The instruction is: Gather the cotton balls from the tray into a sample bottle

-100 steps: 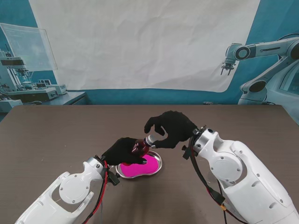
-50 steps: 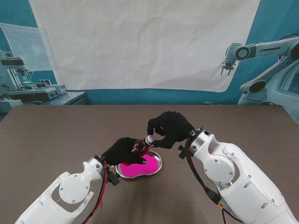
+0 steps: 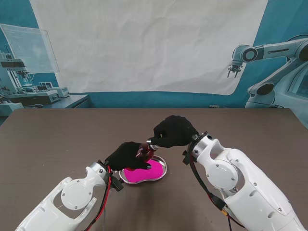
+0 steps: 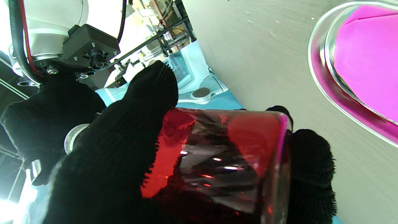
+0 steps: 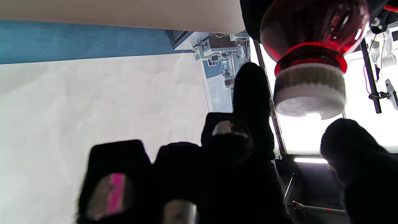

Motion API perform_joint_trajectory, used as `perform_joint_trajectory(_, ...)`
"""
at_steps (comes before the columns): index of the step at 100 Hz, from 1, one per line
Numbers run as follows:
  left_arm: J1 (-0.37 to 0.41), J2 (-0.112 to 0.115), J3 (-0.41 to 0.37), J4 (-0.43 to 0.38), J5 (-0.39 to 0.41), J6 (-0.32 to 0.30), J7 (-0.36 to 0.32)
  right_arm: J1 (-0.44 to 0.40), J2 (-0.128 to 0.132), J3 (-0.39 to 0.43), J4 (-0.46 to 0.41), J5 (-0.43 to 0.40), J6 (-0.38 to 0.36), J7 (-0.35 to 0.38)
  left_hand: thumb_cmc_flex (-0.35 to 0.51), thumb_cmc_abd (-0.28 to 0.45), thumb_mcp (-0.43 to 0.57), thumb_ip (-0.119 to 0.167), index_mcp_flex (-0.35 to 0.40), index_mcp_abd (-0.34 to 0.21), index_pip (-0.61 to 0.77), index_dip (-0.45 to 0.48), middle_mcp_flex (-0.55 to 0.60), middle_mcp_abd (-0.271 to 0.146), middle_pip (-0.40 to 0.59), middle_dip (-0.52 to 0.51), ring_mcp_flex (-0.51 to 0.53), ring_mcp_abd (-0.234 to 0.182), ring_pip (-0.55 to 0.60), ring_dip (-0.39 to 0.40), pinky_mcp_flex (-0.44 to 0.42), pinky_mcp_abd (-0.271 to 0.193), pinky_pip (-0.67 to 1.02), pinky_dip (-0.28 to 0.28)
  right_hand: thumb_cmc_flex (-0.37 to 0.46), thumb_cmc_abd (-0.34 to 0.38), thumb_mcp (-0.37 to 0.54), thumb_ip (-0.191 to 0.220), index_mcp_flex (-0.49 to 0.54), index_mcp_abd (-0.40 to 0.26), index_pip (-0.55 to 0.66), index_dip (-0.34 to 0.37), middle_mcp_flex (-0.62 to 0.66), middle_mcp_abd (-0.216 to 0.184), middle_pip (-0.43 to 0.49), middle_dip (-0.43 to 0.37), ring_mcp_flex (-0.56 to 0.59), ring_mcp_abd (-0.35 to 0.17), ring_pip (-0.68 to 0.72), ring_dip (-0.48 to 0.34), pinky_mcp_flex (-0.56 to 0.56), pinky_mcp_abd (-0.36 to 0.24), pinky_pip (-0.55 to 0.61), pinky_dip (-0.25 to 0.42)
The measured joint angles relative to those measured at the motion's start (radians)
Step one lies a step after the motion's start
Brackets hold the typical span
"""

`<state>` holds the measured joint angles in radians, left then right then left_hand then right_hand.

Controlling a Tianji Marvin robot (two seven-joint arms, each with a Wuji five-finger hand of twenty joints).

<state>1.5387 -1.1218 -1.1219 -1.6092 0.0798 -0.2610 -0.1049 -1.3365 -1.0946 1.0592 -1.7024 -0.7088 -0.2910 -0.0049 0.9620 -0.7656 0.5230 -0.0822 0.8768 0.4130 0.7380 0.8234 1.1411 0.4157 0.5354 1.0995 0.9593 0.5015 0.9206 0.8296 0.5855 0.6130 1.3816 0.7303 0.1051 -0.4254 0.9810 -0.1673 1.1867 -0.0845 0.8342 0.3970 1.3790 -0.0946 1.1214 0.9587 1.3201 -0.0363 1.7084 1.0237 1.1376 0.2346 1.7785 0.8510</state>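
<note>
My left hand [image 3: 127, 155] is shut on a dark red sample bottle [image 3: 143, 153], held tilted over the tray with its white ribbed cap [image 5: 311, 90] pointing away from me and to the right. In the left wrist view the bottle [image 4: 224, 155] fills the space between my gloved fingers [image 4: 124, 133]. My right hand [image 3: 174, 131] hovers over the capped neck. One of its fingers [image 5: 252, 93] stands beside the cap and the thumb on the other side, with gaps showing. The kidney-shaped metal tray [image 3: 163, 168] has a pink inside. I cannot make out any cotton balls.
The brown table top [image 3: 72, 134] stretches around the tray. A white backdrop and blue lab posters stand behind the table's far edge. The tray's rim [image 4: 320, 84] lies close beside the bottle's base.
My right hand has moved left and nearer to the bottle's neck, and its fingers have curled in over the cap. The left hand and bottle have stayed put.
</note>
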Motion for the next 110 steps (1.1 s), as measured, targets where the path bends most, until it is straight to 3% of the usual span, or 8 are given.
perform_joint_trajectory(16, 0.000, 0.000, 0.000, -0.001, 0.002, 0.001, -0.001, -0.022, -0.001, 0.037, -0.012, -0.019, -0.015, -0.001, 0.000, 0.000, 0.000, 0.000, 0.000, 0.000, 0.000, 0.000, 0.000, 0.000, 0.000, 0.000, 0.000, 0.000, 0.000, 0.000, 0.000, 0.000, 0.000, 0.000, -0.011, -0.017, -0.068, 0.001, -0.305, 0.026, -0.200, 0.000, -0.236, 0.002, -0.138, 0.022, -0.013, -0.005, -0.187, -0.107, -0.114, 0.001, -0.093, -0.022)
perform_joint_trajectory(25, 0.000, 0.000, 0.000, -0.001, 0.002, 0.001, -0.001, -0.026, 0.001, 0.052, -0.009, 0.044, -0.080, 0.012, 0.000, 0.000, 0.000, 0.000, 0.000, 0.000, 0.000, 0.000, 0.000, 0.000, 0.000, 0.000, 0.000, 0.000, 0.000, 0.000, 0.000, 0.000, 0.000, 0.000, -0.008, -0.190, 0.046, -0.001, -0.448, 0.028, -0.183, 0.000, -0.437, 0.008, -0.159, -0.022, -0.014, -0.004, -0.347, -0.191, -0.207, -0.013, -0.151, 0.004)
perform_joint_trajectory(60, -0.001, 0.000, 0.003, -0.001, 0.001, 0.001, -0.002, -0.020, 0.006, 0.063, 0.011, 0.032, -0.165, 0.009, 0.000, 0.000, 0.000, 0.000, 0.000, 0.000, 0.000, 0.000, 0.000, 0.000, 0.000, 0.000, 0.000, 0.000, 0.000, 0.000, 0.000, 0.000, 0.000, 0.000, 0.179, -0.603, 0.305, -0.027, -0.339, -0.035, -0.088, 0.000, -0.425, 0.008, -0.079, -0.063, -0.014, -0.017, -0.331, -0.180, -0.214, -0.025, -0.167, 0.005)
perform_joint_trajectory(68, -0.001, 0.000, 0.004, -0.001, 0.001, 0.001, -0.002, -0.014, 0.006, 0.052, 0.021, 0.026, -0.166, -0.018, 0.000, 0.000, 0.000, 0.000, 0.000, 0.000, 0.000, 0.000, 0.000, 0.000, 0.000, 0.000, 0.000, 0.000, 0.000, 0.000, 0.000, 0.000, 0.000, 0.000, 0.203, -0.618, 0.309, -0.031, -0.273, -0.044, -0.075, -0.005, -0.375, 0.007, -0.068, -0.048, -0.014, -0.028, -0.288, -0.157, -0.179, -0.025, -0.163, 0.005)
perform_joint_trajectory(77, -0.001, 0.000, 0.004, -0.001, 0.001, 0.001, -0.003, -0.008, 0.004, 0.035, 0.034, 0.002, -0.162, -0.067, 0.000, 0.000, 0.000, 0.000, 0.000, 0.000, 0.000, 0.000, 0.000, 0.000, 0.000, 0.000, 0.000, 0.000, 0.000, 0.000, 0.000, 0.000, 0.000, 0.000, 0.235, -0.625, 0.309, -0.183, -0.241, -0.046, 0.021, -0.138, -0.315, 0.006, -0.058, -0.017, -0.014, -0.030, -0.231, -0.132, -0.141, -0.025, -0.147, 0.004)
perform_joint_trajectory(84, -0.001, 0.000, 0.003, 0.000, 0.002, 0.001, -0.002, -0.007, 0.001, 0.027, 0.037, 0.001, -0.150, -0.077, 0.000, 0.000, 0.000, 0.000, 0.000, 0.000, 0.000, 0.000, 0.000, 0.000, 0.000, 0.000, 0.000, 0.000, 0.000, 0.000, 0.000, 0.000, 0.000, 0.000, 0.234, -0.627, 0.308, -0.224, -0.228, -0.043, 0.071, -0.175, -0.280, 0.006, -0.045, -0.006, -0.014, -0.030, -0.185, -0.112, -0.114, -0.025, -0.127, 0.004)
perform_joint_trajectory(101, 0.000, 0.002, 0.001, 0.003, 0.003, 0.002, -0.002, -0.006, -0.002, 0.014, 0.031, 0.009, -0.099, -0.060, 0.000, 0.000, 0.000, 0.000, 0.000, 0.000, 0.000, 0.000, 0.000, 0.000, 0.000, 0.000, 0.000, 0.000, 0.000, 0.000, 0.000, 0.000, 0.000, 0.000, 0.153, -0.463, 0.249, -0.231, -0.144, -0.007, 0.097, -0.191, -0.209, 0.026, -0.019, 0.025, -0.014, -0.030, -0.120, -0.080, -0.077, -0.003, -0.101, 0.004)
perform_joint_trajectory(110, 0.000, 0.002, 0.002, 0.003, 0.002, 0.002, -0.002, -0.004, -0.002, 0.006, 0.028, 0.004, -0.078, -0.055, 0.000, 0.000, 0.000, 0.000, 0.000, 0.000, 0.000, 0.000, 0.000, 0.000, 0.000, 0.000, 0.000, 0.000, 0.000, 0.000, 0.000, 0.000, 0.000, 0.000, 0.094, -0.331, 0.205, -0.135, -0.072, 0.007, 0.094, -0.123, -0.157, 0.043, -0.018, 0.044, -0.014, -0.014, -0.084, -0.059, -0.047, 0.000, -0.088, 0.002)
